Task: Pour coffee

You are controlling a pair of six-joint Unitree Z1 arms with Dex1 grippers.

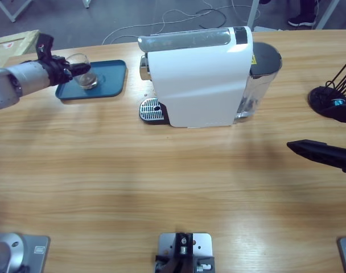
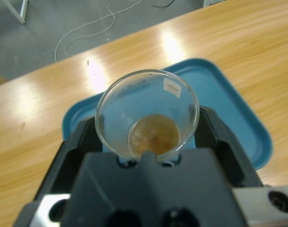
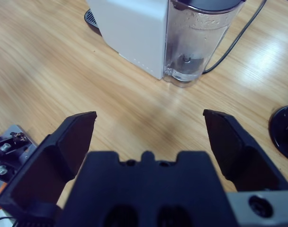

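While clamped, left hand (image 2: pixel 148 137) (glass (image 2: pixel 147 113))

The table (image 1: pixel 161 187) is light honey-coloured wood with fine darker grain streaks along its length. Near its far left corner lies a teal-blue tray (image 1: pixel 113 77), plain and unpatterned. The tumbler (image 2: pixel 147 113) is clear glass with a small white label on its wall, and the coffee (image 2: pixel 154 135) at its bottom is a murky brown with paler flecks. The left gripper (image 2: pixel 148 142) and right gripper (image 3: pixel 148 137) are both matt black. The coffee machine (image 1: pixel 198 79) at the far edge has a white body, a silver top bar, a black patch, a small yellow sticker, a clear water tank (image 3: pixel 198 38) and a black-and-silver perforated drip grille (image 1: pixel 151 109). Near the right edge stands a black capsule stand (image 1: pixel 329 99) with one shiny blue capsule (image 1: pixel 337 102).
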